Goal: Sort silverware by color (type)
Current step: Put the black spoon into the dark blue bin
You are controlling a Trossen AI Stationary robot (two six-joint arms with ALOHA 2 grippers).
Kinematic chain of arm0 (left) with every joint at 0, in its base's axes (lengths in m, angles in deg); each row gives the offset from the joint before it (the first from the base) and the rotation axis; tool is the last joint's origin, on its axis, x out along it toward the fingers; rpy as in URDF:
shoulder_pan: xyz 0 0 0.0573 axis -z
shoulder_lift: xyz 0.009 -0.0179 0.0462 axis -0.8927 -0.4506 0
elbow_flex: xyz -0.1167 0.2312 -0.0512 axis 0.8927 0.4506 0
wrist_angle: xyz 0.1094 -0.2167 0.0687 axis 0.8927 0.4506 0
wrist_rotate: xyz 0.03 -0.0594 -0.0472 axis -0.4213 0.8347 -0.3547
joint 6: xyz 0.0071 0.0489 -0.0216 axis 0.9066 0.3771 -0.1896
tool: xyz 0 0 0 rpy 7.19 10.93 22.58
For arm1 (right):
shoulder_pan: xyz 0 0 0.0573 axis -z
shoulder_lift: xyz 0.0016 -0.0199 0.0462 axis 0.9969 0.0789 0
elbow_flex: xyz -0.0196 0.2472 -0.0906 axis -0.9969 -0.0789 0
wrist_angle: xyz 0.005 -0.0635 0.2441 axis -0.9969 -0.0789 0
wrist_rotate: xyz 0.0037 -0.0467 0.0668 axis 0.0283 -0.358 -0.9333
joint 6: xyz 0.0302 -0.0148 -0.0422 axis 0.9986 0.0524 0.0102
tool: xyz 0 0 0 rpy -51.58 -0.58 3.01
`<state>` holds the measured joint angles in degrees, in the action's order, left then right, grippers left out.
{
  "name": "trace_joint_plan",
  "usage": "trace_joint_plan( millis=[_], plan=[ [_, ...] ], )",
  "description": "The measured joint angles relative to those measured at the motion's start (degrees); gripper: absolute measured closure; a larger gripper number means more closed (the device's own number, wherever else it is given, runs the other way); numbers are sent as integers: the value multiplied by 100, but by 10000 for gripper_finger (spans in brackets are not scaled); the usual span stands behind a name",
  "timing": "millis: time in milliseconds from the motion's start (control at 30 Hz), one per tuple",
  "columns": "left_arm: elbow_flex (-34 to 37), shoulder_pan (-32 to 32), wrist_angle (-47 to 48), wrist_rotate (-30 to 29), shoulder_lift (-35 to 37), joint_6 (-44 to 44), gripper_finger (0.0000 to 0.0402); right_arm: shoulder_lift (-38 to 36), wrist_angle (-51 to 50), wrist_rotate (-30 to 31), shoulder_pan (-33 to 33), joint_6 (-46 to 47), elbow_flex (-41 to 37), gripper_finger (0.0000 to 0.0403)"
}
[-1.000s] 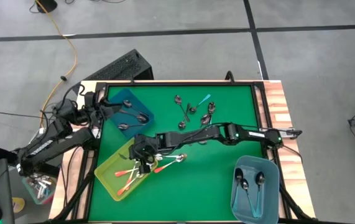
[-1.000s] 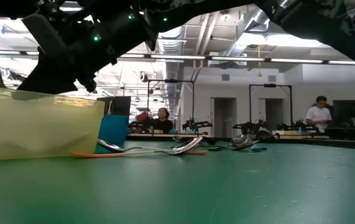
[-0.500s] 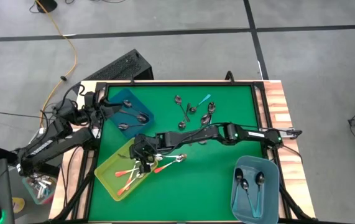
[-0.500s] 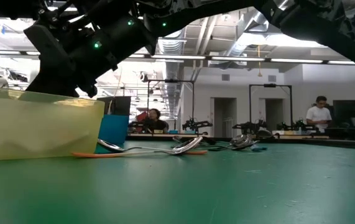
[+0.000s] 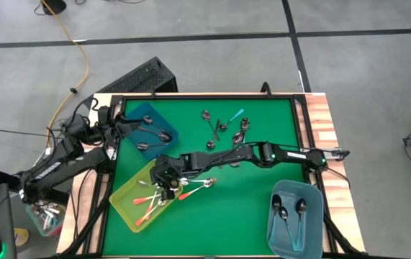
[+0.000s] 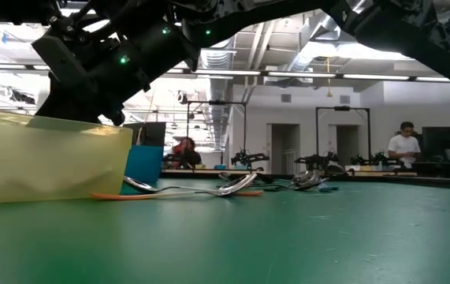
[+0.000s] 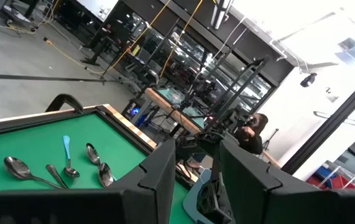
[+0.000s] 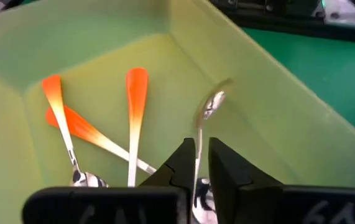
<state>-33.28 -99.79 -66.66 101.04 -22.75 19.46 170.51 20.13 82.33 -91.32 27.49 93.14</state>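
While over yellow bin (image 5: 128,203) | right hand (image 8: 197,163) slightly parted around spoon (image 8: 206,115) | no writing legible

Green table (image 5: 248,208), yellow bin (image 5: 122,198), two blue bins, loose spoons (image 5: 223,126), perhaps eight

Translucent yellow plastic bin (image 8: 276,118) looks smooth and faintly glossy; the spoons (image 8: 133,118) show shiny metal bowls (handles glossy orange); tabletop (image 5: 248,208) is matt green.
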Motion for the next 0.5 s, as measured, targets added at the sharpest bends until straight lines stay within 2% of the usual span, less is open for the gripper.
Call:
trace_joint_plan(
  millis=[267, 500],
  plan=[
    [1, 0, -9, 0, 1, -71, 292, -187, -227, 0, 95, 4, 15, 302],
    [4, 0, -166, 1, 0, -197, 292, -1336, -1498, 6, 313, -94, 44, 295]
  ],
)
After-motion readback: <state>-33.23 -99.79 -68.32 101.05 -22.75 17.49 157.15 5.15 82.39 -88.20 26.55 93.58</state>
